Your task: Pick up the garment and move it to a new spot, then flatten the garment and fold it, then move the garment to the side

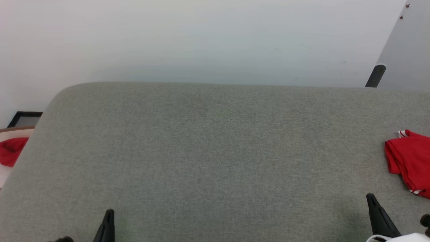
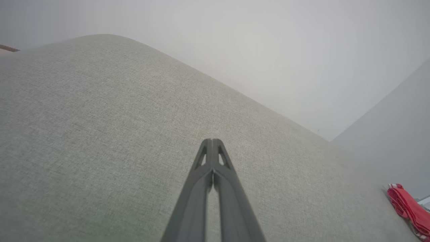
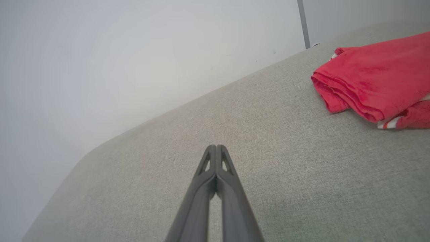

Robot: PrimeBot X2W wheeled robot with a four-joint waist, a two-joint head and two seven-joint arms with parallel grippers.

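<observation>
Grey pad [image 1: 215,151], white wall beyond. Head: we note the garment [image 1: 410,161] folded at the right edge. Left wrist: left gripper [image 2: 212,143], fingers together; garment well apart. Right wrist: right gripper [image 3: 216,148] together too, empty; garment near, ahead-right. The nearer arm, we judge.

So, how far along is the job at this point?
Looks finished: the garment lies folded at the right edge of the grey surface. Nothing in hand: the left gripper and right gripper, jaws shut, hold nothing. Nothing visibly left to do.
</observation>
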